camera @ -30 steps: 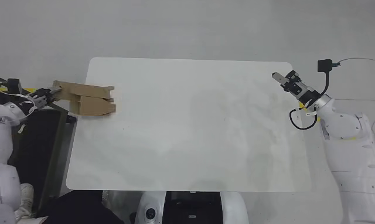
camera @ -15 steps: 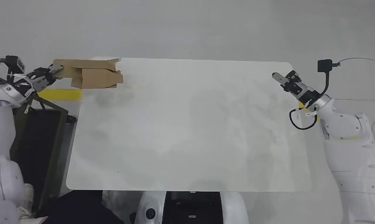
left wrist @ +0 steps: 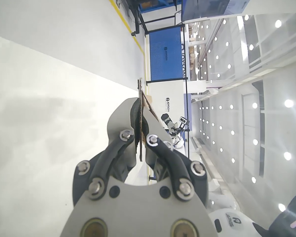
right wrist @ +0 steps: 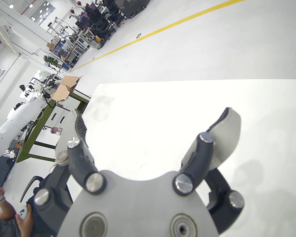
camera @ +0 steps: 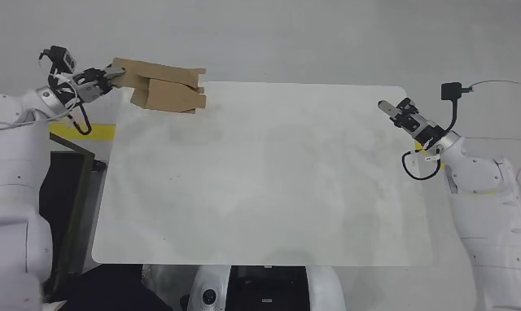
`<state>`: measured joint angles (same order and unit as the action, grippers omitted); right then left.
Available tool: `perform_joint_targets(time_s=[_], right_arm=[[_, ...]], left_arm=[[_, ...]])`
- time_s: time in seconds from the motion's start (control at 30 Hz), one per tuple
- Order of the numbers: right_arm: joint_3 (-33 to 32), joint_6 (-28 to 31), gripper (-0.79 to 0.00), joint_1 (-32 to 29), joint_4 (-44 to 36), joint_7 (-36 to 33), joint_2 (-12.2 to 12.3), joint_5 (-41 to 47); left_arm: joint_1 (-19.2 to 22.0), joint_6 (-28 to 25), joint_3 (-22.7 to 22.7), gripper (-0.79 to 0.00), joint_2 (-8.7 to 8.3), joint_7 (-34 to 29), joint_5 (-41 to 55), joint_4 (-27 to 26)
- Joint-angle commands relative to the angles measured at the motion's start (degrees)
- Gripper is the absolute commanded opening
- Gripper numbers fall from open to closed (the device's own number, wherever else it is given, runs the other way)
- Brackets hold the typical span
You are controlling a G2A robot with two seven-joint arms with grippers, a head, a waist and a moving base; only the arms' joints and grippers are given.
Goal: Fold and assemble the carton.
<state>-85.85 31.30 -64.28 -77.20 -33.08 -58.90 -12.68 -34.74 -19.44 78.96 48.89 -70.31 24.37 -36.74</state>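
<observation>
- Carton point(camera: 167, 89) sits at the far left corner of the white table point(camera: 260, 189), the largest item in view.
- Carton: brown cardboard, flat and partly folded, with loose flaps. It is held clear of the table surface by one end and partly overlaps the far edge in the top view. In the left wrist view its thin edge point(left wrist: 139, 94) runs straight out between the jaws.
- Left gripper point(camera: 111, 72): jaws closed tight on the carton's end.
- Right gripper point(camera: 387, 106): located over the far right corner of the table, well apart from the carton. Jaws are spread wide with nothing between them point(right wrist: 154, 117).
</observation>
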Motion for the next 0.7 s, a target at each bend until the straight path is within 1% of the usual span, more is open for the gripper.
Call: perform_joint_targets(time_s=[0.0, 0.07, 0.23, 0.37, 0.57, 0.67], right_arm=[[0.0, 0.0, 0.0, 0.0, 0.0, 0.0, 0.0, 0.0], [0.0, 0.0, 0.0, 0.0, 0.0, 0.0, 0.0, 0.0], [0.0, 0.0, 0.0, 0.0, 0.0, 0.0, 0.0, 0.0], [0.0, 0.0, 0.0, 0.0, 0.0, 0.0, 0.0, 0.0], [0.0, 0.0, 0.0, 0.0, 0.0, 0.0, 0.0, 0.0], [0.0, 0.0, 0.0, 0.0, 0.0, 0.0, 0.0, 0.0]], left_arm=[[-0.23, 0.9, -1.27, -0.785, 0.61, 0.32, 0.85, -2.53], [-0.72, 1.51, -2.62, -0.785, 1.21, 1.38, 1.22, -5.23], [-2.36, 5.3, -6.23, -0.785, 2.82, 3.07, 3.89, -11.7], [-3.86, 7.14, -8.62, -0.785, 3.8, 4.5, 5.45, -16.67], [-6.49, 8.77, -10.85, -0.785, 4.63, 6.43, 6.41, -23.61], [-7.8, 8.45, -11.19, -0.785, 4.79, 6.8, 6.76, -26.17]])
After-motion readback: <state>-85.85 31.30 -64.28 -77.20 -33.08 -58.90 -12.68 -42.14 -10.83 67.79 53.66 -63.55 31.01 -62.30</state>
